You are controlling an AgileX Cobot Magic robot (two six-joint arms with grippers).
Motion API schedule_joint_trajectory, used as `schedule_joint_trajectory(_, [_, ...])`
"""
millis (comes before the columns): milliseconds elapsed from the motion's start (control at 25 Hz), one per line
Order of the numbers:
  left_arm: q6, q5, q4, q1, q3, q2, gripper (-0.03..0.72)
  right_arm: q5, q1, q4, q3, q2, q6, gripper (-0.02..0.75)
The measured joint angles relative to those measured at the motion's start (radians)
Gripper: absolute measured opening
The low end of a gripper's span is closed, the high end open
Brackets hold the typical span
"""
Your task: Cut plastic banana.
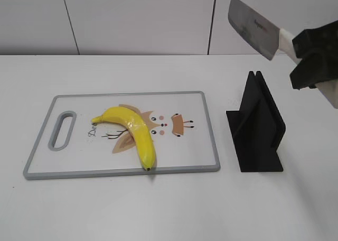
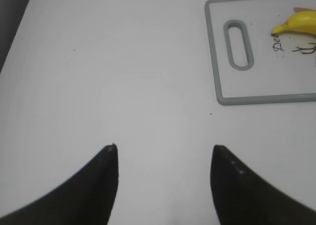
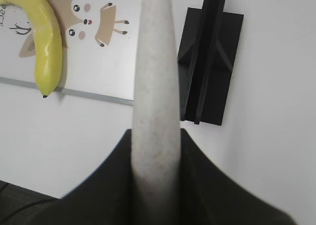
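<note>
A yellow plastic banana lies on a white cutting board with a grey rim; it also shows in the right wrist view and its tip in the left wrist view. My right gripper is shut on the white handle of a knife, whose grey blade is raised high above the black knife stand, right of the board. My left gripper is open and empty over bare table, left of the board.
The black knife stand stands just right of the cutting board. The board has a handle slot at its left end. A white wall runs behind the table.
</note>
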Motion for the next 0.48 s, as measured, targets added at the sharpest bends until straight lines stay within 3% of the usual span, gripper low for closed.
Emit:
schedule_joint_trajectory(280, [0.0, 0.009, -0.013, 0.0, 0.032, -0.222, 0.547, -0.01, 0.0, -0.007, 0.091, -0.018, 0.041, 0.169])
schedule_joint_trajectory(480, [0.001, -0.035, -0.056, 0.0, 0.093, -0.233, 0.537, -0.051, 0.0, -0.034, 0.138, -0.021, 0.091, 0.169])
